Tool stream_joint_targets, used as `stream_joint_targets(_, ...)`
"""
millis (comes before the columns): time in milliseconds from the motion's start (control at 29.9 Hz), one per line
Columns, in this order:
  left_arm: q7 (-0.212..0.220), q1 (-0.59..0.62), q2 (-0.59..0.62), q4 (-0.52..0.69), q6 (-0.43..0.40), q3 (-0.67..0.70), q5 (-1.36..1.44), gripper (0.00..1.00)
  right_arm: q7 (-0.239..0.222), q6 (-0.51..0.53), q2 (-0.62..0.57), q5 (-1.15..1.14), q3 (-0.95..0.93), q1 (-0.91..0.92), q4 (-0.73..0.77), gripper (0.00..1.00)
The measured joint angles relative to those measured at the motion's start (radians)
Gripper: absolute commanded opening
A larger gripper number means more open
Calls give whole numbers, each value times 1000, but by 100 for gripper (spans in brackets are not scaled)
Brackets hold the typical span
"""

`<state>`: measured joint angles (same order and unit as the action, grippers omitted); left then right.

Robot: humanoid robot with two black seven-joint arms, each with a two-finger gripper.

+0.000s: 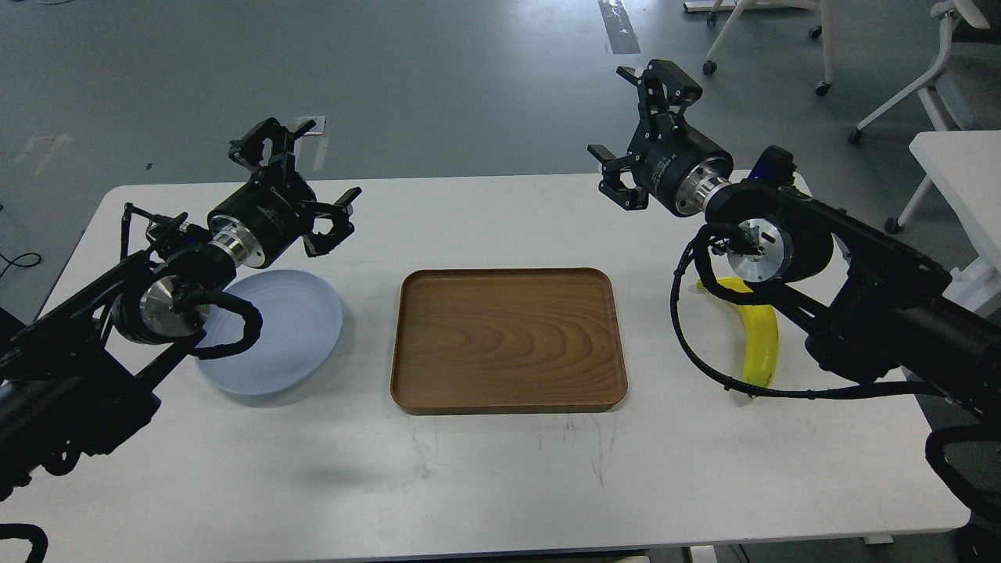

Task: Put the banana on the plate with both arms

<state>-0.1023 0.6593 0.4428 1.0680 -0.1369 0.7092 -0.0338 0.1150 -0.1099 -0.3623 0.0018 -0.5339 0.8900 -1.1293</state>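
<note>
A yellow banana point(760, 338) lies on the white table at the right, partly hidden under my right arm and its cable. The pale blue plate point(289, 328) sits at the left, its left side covered by my left arm. My left gripper point(301, 172) hovers above the table just behind the plate, fingers spread wide, holding nothing. High over the table's far edge, my right gripper point(637, 125) is open and empty, well up and left of the banana.
A brown wooden tray point(508, 340) lies in the middle of the table between plate and banana. Beyond the table is grey floor, with white chairs point(923, 70) and another white table point(962, 180) at the far right.
</note>
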Motion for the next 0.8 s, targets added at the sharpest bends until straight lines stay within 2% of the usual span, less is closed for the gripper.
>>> stream_joint_targets(234, -17, -19, 4, 1, -28, 12, 5, 98, -12, 2, 0, 25, 0, -3, -3, 100)
stream_joint_targets(802, -10, -20, 4, 1, -36, 26, -5, 98, -8, 4, -1, 17, 12, 9, 7, 100)
